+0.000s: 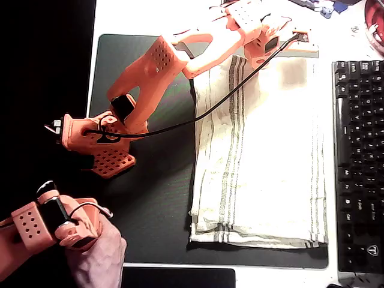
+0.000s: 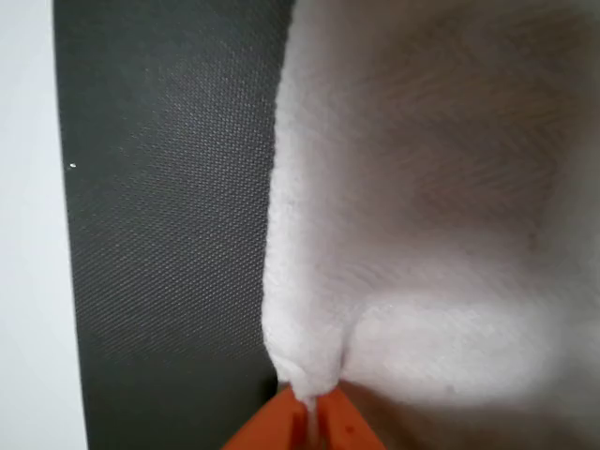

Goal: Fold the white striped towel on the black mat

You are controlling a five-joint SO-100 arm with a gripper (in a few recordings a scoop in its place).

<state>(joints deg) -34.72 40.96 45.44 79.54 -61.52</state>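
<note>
Cream-white woven cloth, that's our star: the white striped towel (image 1: 264, 156) lies on the right-hand part of the black mat (image 1: 150, 180), its right edge running just beside the black keyboard (image 1: 359, 162). Its near end shows stacked edges, so it looks already doubled at least once. The orange arm (image 1: 180, 57) reaches across the mat's far side to the towel's far edge, and the gripper (image 2: 309, 412) sits right at that edge. In the wrist view the two orange fingertips (image 2: 349, 427) are pressed together with a pinched tuft of the towel squeezed between them, the cloth bunching into a soft peak above the tips. So the pincer is closed on the fabric, a firm nip on a corner or edge fold.

How will it handle? Light, limp, no stiffness at all, I'd say: it will drape and trail wherever it's led, and the woven surface should drag a little on the matte mat rather than slide freely. A pinch at an edge or corner, as here, looks like the sensible hold; a grab mid-cloth would only bunch it.

The count: one towel, one mat, one keyboard, one black cable (image 1: 198, 117) draped across the towel's far left corner back toward the arm's base.
</note>
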